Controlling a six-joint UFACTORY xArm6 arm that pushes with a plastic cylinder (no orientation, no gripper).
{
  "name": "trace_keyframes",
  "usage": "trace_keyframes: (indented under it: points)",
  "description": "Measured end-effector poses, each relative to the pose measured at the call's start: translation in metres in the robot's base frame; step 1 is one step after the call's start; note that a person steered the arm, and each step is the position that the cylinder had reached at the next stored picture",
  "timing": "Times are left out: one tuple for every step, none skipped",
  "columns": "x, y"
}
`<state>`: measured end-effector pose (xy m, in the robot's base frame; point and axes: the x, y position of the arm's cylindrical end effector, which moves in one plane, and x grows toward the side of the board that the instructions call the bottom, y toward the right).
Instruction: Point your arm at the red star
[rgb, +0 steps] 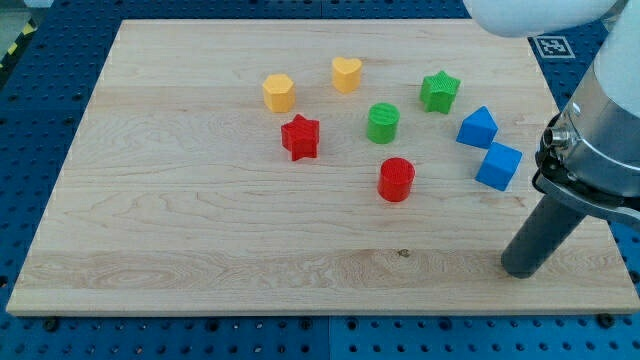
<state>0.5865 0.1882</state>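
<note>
Plainly, red star (300, 137) lies flat, five-pointed.

Pale wooden board (200, 230) lies on blue perforated table (30, 110).

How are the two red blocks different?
The red star has points, while the red cylinder is round with a flat top. The red star sits further to the view's left and top; the red cylinder sits lower, nearer my tip. Both are red and rest on the wooden board, untouched by my tip.
</note>
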Motion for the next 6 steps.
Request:
trace_keyframes:
  points:
    - [-0.001, 0.0]
    - [-0.001, -0.027]
    - [-0.001, -0.091]
    - [-0.025, -0.143]
    - [-0.085, -0.185]
    - [-0.126, -0.228]
